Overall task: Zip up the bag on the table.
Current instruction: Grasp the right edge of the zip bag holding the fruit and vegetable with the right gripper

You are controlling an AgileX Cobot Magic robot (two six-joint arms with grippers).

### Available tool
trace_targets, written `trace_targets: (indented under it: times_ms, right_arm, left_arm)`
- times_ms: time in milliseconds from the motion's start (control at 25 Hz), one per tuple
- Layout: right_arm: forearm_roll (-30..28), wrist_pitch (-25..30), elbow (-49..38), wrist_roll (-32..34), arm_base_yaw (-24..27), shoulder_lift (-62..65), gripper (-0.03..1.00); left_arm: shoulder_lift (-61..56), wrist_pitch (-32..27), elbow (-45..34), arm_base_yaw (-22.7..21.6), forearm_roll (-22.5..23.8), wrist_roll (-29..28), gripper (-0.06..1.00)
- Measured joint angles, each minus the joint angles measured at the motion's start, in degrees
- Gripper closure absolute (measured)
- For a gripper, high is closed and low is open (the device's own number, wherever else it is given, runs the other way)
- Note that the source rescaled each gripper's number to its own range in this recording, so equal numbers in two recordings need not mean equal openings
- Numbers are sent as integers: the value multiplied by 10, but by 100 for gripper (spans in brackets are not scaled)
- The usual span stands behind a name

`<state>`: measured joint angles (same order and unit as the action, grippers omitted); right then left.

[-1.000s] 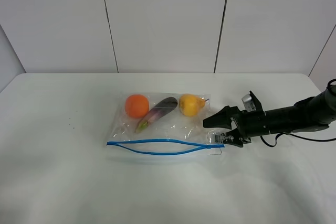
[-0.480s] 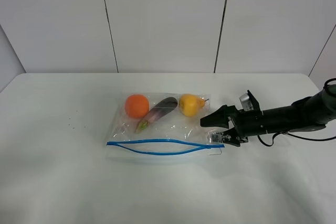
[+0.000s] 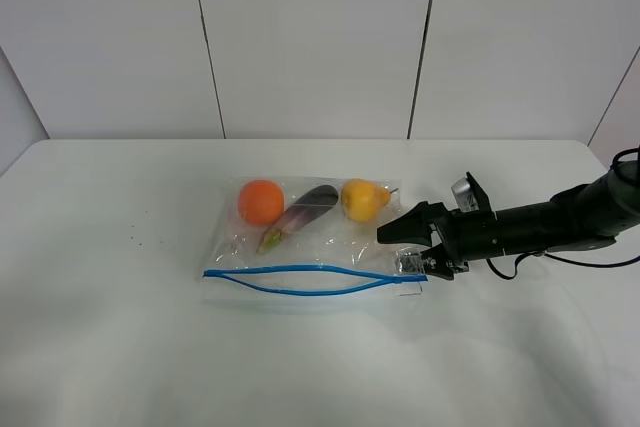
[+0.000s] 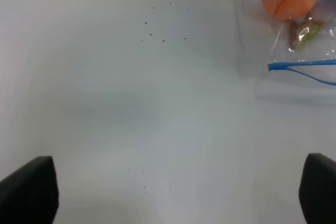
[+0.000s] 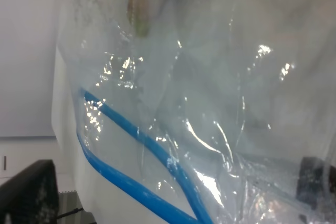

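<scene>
The right claw (image 3: 402,250) stands spread wide and grips nothing. Its two fingers straddle the nearest corner of the bag (image 3: 310,247), with crinkled film lying between them (the wrist view shows plastic filling the gap and neither finger pressed onto it). The blue zipper strip (image 3: 310,282) ends just at the claw's lower finger and runs straight away from the claw along the bag's edge. Its two tracks meet at both ends and bow apart in the middle, so the mouth is unsealed. Off the upper finger's side, all inside the bag, the pear (image 3: 362,199) lies closest, then the eggplant (image 3: 305,212), then the orange (image 3: 260,201) farthest. The bag lies flat on the table (image 3: 120,327).

The film looks thin, soft and slippery, and it will likely bunch or slide if pushed, though the produce should anchor it somewhat. The best hold, I judge, is the strip itself at this near end, pinching both tracks together.

Count: one bag, one strip of two tracks, one orange, one eggplant, one pear. The left claw (image 4: 173,190) hangs well beyond the bag's far end, spread and empty.
</scene>
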<state>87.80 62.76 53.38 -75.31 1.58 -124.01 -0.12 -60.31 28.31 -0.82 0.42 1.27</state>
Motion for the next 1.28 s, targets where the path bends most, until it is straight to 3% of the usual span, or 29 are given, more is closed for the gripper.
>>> trace_targets:
  times_ms: [280,440,800,1040,1280]
  right_arm:
    - [-2,0,0,0,0,0,36]
    - [-5,0,0,0,0,0,50]
    - [-7,0,0,1,0,0,72]
    - [-7,0,0,2,0,0,76]
    - [-7,1,0,6,0,0,90]
  left_arm:
    - [0,0,0,0,0,0,-6]
    - [0,0,0,0,0,0,-6]
    - [0,0,0,0,0,0,-6]
    - [0,0,0,0,0,0,-6]
    - [0,0,0,0,0,0,-6]
